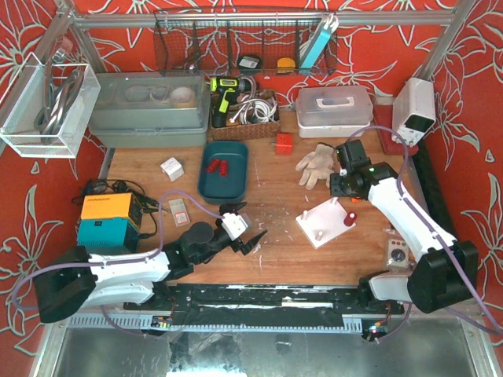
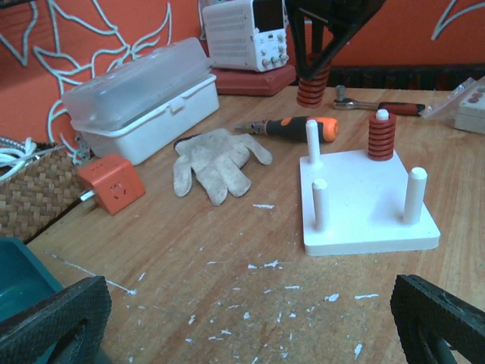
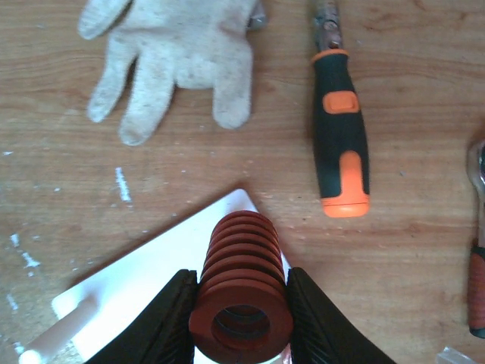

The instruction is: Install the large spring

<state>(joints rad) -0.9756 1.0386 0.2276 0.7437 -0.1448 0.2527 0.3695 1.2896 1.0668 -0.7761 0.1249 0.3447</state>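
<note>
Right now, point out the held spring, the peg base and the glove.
held spring point(image 3: 242, 265), right wrist view, upper coils
peg base point(image 2: 364, 203), left wrist view, bare top face
glove point(image 3: 178, 53), right wrist view, palm

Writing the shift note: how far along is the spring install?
Done: one red spring is seated on the white board. In hand: the right gripper holds a second spring above the board, not yet seated. Remaining: lowering it over a bare peg. The left gripper hangs open.

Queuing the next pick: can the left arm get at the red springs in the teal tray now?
Probably yes. The left gripper is open and empty, the teal tray lies just beyond it with its top open, and nothing covers the red springs.
</note>
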